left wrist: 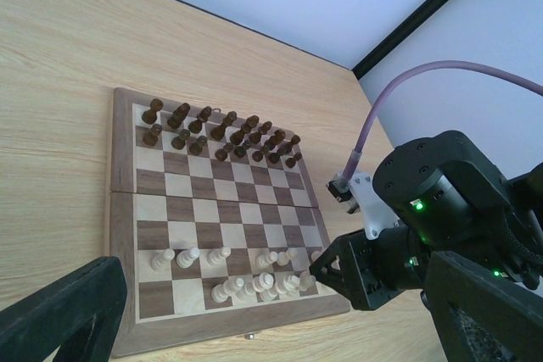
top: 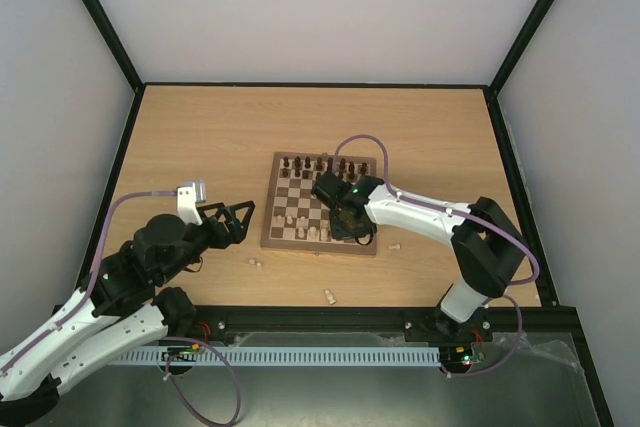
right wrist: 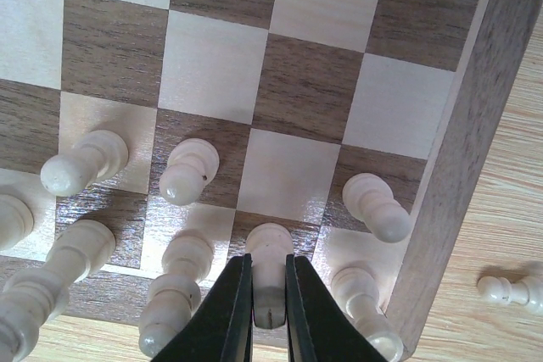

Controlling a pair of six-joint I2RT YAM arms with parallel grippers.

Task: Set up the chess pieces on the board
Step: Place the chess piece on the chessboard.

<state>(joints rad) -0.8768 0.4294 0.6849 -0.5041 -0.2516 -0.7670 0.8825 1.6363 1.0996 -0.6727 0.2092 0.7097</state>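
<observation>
Pale cream turned wooden chess piece (right wrist: 269, 252) is pinched near its head between the right gripper (right wrist: 269, 298) fingers; long axis is upright, base at a near-rank square of the checkered wooden chessboard (right wrist: 445, 167), second in from the 3 o'clock border. Neighbouring pale pieces (right wrist: 174, 294) are crowded at 3 and 9 o'clock. Left gripper (top: 243, 224) is seen spread, off the board at 9 o'clock; right arm is judged nearer.

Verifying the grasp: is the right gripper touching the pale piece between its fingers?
Touching. Right wrist view: right gripper closed on the pale piece, no gap on either side.
</observation>
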